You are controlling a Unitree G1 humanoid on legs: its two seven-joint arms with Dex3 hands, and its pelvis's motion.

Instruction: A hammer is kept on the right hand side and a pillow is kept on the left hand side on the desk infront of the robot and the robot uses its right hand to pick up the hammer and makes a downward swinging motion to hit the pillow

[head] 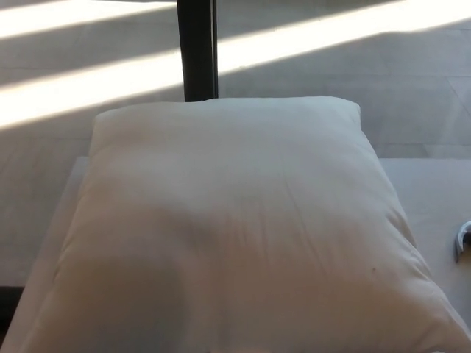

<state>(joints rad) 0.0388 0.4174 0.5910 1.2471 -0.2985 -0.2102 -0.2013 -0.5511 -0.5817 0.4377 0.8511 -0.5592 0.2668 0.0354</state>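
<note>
pillow on desk, hammer at the frame's right edge

a large cream pillow [235, 228] lies flat on the pale desk [430, 195] and fills most of the head view, its far edge meeting a dark upright post [197, 48]. just beside its right side, a small curved piece of shiny metal [463, 239] rests on the desk; it is cut off by the frame, so it cannot be told which part of the hammer this is. bands of sunlight cross the grey floor [331, 81] beyond. neither hand shows, so the state of the fingers cannot be told.

Hammer [463, 240] mostly cut off at right edge; pillow [235, 235] cropped below.
</note>
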